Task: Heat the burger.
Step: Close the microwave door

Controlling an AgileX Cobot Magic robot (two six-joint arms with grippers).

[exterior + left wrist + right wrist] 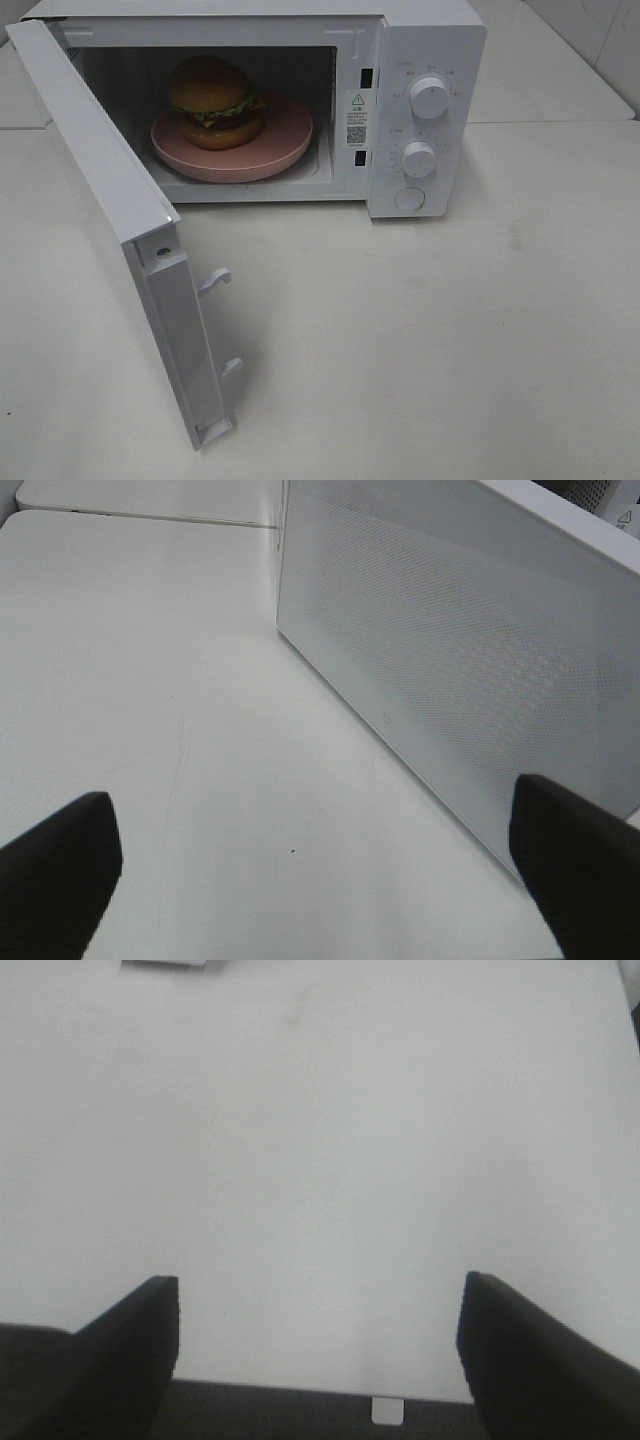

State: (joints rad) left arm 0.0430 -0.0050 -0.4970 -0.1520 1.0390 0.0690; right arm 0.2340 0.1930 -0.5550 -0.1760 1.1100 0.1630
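Now the burger (pixel 215 100) is sitting on a pink plate (pixel 285 150) inside the white microwave (pixel 430 40), and its door (pixel 100 170) is standing wide open. The left gripper (pixel 312 810) is hovering over the tabletop (pixel 450 330) near the door's outer face, released, jaws wide apart. The right gripper (pixel 320 1290) is also hanging released above the tabletop.

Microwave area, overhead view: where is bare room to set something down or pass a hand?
Free: the white table in front of the microwave, right of the open door; also the strip left of that door. Crowded: the cavity, where the pink plate and burger nearly fill the floor.
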